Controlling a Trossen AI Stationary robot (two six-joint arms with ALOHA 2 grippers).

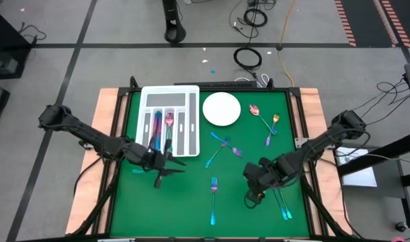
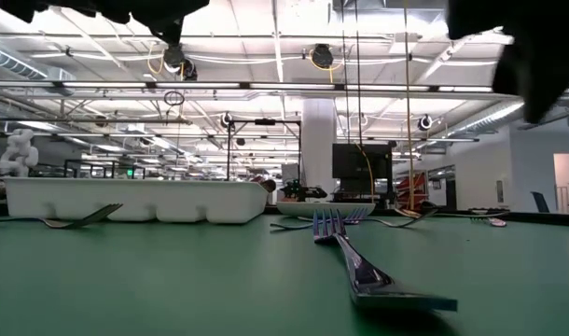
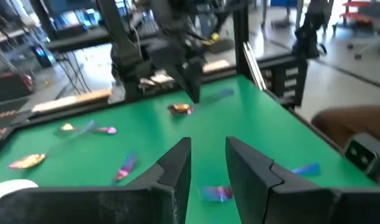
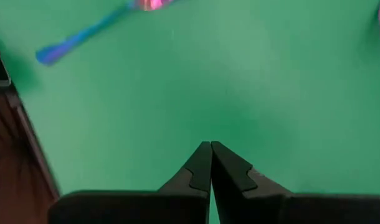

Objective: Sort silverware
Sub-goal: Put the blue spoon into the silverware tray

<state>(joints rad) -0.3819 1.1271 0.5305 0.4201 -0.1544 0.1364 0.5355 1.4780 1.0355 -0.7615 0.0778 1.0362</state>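
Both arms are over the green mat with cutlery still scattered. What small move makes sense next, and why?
Probably the left hand should drop toward the nearest loose fork. Its fingers are apart with nothing between them, it sits just beside the tray, and several pieces still lie on the mat. The right hand is shut and empty.

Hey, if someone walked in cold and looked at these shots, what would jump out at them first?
Probably the shimmering silverware scattered across the green table, blue and pink against the cloth, with a few pieces already in the white tray at the far left. Next, the two dark arms: the left gripper is open just in front of the tray, and the right gripper is shut near the front right. A white plate sits empty beside the tray.
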